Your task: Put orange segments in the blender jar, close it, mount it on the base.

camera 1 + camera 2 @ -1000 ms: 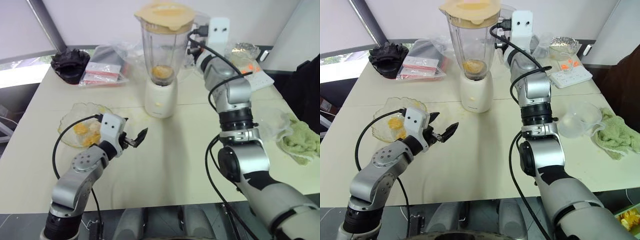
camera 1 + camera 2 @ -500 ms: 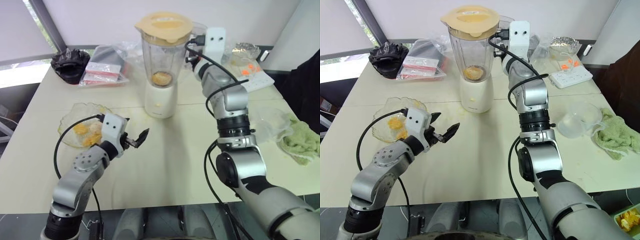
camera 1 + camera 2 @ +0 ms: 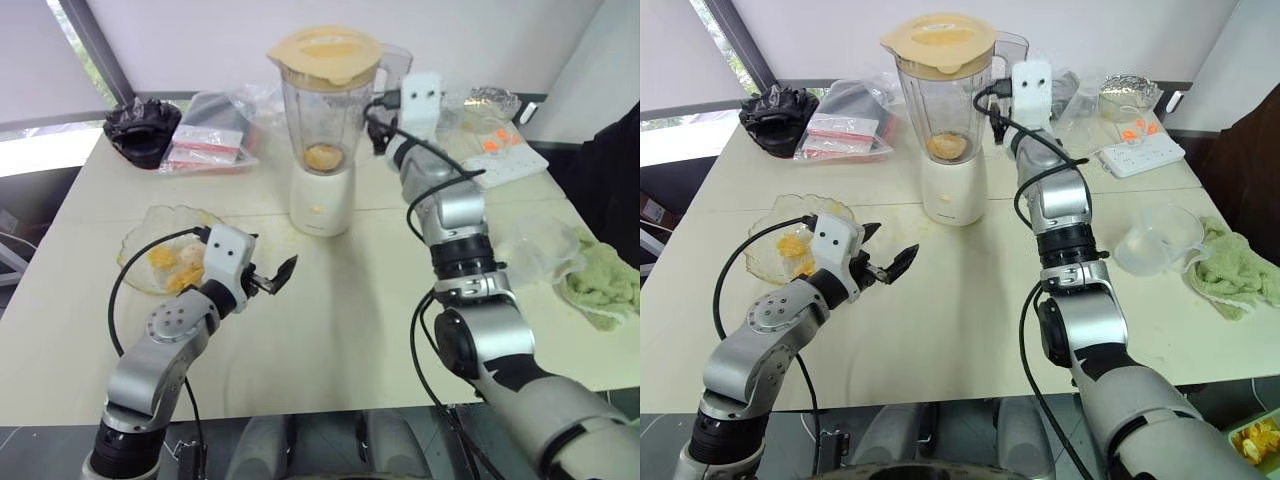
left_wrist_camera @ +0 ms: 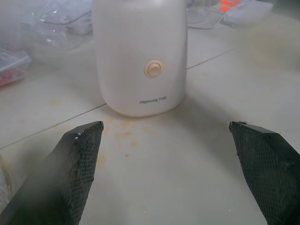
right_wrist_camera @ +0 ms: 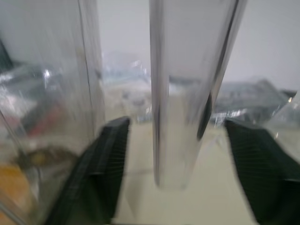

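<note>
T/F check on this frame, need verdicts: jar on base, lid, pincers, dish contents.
1. The blender jar sits on the base. True.
2. The jar has no lid. False: a cream lid covers it.
3. The right pincer is clamped on the jar's handle. False: its fingers stand open on either side of the handle.
4. The left pincer is open and holds nothing. True.
5. The glass dish is empty. False: orange segments lie in it.
</note>
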You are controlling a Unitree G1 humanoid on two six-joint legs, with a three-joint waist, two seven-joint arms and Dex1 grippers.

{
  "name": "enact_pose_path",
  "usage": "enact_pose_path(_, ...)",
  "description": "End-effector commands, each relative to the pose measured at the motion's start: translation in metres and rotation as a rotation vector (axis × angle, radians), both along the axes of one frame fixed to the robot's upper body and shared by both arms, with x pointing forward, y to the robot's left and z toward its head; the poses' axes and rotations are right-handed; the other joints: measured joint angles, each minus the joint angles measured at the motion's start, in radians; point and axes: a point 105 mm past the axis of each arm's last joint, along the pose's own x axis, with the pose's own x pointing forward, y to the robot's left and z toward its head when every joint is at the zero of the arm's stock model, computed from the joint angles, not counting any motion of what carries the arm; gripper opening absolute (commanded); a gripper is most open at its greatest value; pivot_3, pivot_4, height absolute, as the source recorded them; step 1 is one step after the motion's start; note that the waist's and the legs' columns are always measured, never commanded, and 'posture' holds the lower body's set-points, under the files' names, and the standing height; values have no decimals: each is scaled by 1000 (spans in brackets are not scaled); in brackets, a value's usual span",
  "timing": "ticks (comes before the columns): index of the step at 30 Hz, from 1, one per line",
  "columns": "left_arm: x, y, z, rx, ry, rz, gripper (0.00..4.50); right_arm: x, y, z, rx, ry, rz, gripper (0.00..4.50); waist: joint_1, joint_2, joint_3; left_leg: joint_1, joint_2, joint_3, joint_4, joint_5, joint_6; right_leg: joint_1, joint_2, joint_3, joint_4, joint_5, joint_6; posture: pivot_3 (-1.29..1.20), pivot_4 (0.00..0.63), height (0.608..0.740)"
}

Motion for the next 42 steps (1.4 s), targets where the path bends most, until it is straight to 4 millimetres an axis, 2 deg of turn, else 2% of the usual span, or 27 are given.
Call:
enact_pose_path(1, -3, -5, 8, 5, -38, -25, 4500, -3, 0, 21, -23, -76, 1, 4461, -2, 0, 0, 0, 0, 0, 0, 0, 0, 0, 0, 0, 0, 0, 0, 0, 150, 740)
enact_pose_path(4, -6, -6, 6, 5, -24, -50, 4500, -5, -6, 19, -33, -80, -7, 4461, -2, 0, 0, 0, 0, 0, 0, 0, 0, 0, 0, 0, 0, 0, 0, 0, 150, 740)
enact_pose_path(8, -10, -7, 6, -5, -12, -77, 4500, -15, -18, 1, -72, -54, 6, 4461, 2, 0, 0, 0, 0, 0, 0, 0, 0, 0, 0, 0, 0, 0, 0, 0, 150, 740)
enact_pose_path(13, -12, -3, 7, -11, 1, -87, 4500, -34, -30, -26, -132, 2, 83, 4461, 3, 0, 0, 0, 0, 0, 1, 0, 0, 1, 0, 0, 0, 0, 0, 0, 150, 740)
enact_pose_path(16, -11, 2, 16, -30, -44, -80, 4500, -54, -36, -39, -174, 22, 215, 4461, 3, 0, 0, 0, 0, 0, 1, 0, 0, 0, 0, 0, 0, 0, -1, 0, 150, 740)
enact_pose_path(23, -13, 20, 26, -11, -49, -95, 4500, -110, -45, -39, -260, 35, 608, 4461, 2, -1, 0, 0, 1, 1, 1, 0, 0, 1, 1, 0, -1, -1, -1, 0, 150, 740)
enact_pose_path(29, -22, 31, 35, 23, -28, -153, 4500, -151, -50, -39, -283, 121, 821, 4461, 6, -3, 2, 0, 2, 1, 2, 0, 0, 2, 1, 0, -1, -1, -1, 0, 150, 740)
enact_pose_path(34, -35, 40, 41, 83, 9, -224, 4500, -169, -56, -27, -270, 139, 880, 4461, 7, -4, 2, 0, 3, 1, 3, 0, 0, 2, 0, 0, -2, -2, -2, 0, 150, 740)
enact_pose_path(38, -41, 56, 50, 112, 29, -230, 4500, -173, -67, -14, -268, 128, 857, 4461, 8, -5, 3, 0, 6, 2, 3, 0, 0, 2, 0, 0, -2, -3, -4, 0, 150, 740)
enact_pose_path(42, -45, 60, 51, 109, 36, -234, 4500, -174, -69, -8, -256, 119, 844, 4461, 9, -5, 3, 0, 7, 3, 3, 0, 0, 2, 0, 0, -2, -3, -5, 0, 150, 740)
